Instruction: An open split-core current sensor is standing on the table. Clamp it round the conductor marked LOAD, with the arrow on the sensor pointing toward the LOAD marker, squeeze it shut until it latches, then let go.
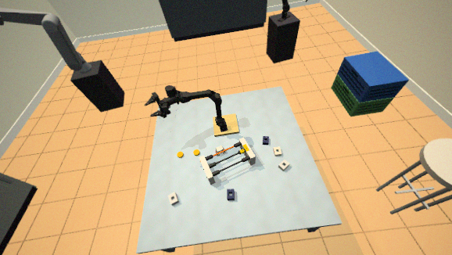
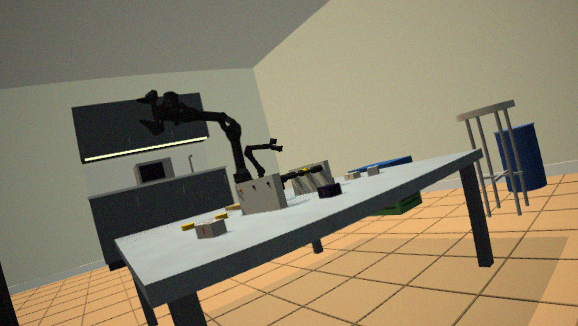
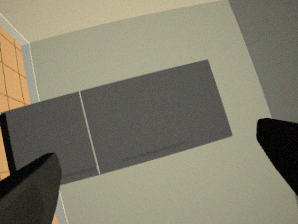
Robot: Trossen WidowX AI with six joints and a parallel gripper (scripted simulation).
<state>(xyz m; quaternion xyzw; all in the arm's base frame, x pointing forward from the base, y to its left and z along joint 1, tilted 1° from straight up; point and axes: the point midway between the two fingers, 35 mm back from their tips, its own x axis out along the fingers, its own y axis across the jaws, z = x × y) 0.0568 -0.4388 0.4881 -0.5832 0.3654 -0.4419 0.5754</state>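
My gripper [image 1: 149,109] [image 2: 140,111] [image 3: 160,145] is open and empty, raised high beyond the table's far left corner, well away from the rack. Three conductors run between two pale end blocks [image 1: 207,170] [image 2: 261,196]: an orange-red one [image 1: 224,151], a dark middle one [image 1: 226,158] and a dark near one [image 1: 231,166]. Yellow parts [image 1: 245,148] show at the right end block. The LOAD label cannot be read. A small pale piece [image 1: 220,149] stands behind the orange-red conductor. Which piece is the open sensor, and its arrow, cannot be told.
Pale blocks [image 1: 173,199] [image 1: 278,152] and dark blocks [image 1: 231,195] [image 1: 266,140] [image 2: 330,190] lie around the rack. Two yellow discs [image 1: 180,155] [image 1: 196,152] lie to its left. The arm's base stands on a yellow plate [image 1: 233,128] behind it.
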